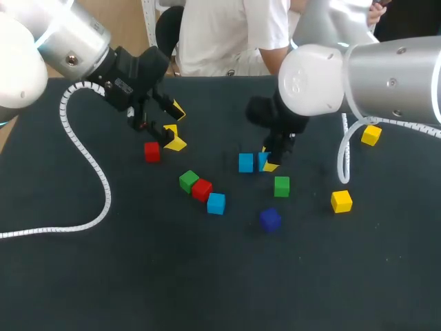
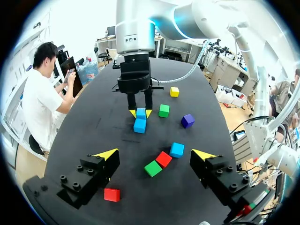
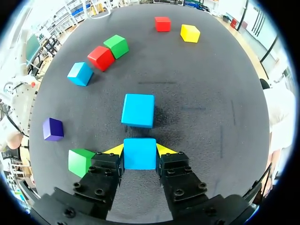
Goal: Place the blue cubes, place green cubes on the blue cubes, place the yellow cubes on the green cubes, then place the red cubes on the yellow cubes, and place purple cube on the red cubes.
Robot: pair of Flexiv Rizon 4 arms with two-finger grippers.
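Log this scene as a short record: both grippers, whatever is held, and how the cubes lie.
right gripper: shut on held blue cube
held blue cube: beside second blue cube, a gap between them
left gripper: open, holding nothing
row: green cube, red cube, third blue cube
purple cube: lying loose near second green cube
stacks: none, every cube is single

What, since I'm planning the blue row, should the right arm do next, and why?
Probably release and lift away. The right gripper is shut on a blue cube that looks set down on the table just beside the second blue cube, so this placing seems done. A third blue cube lies apart.
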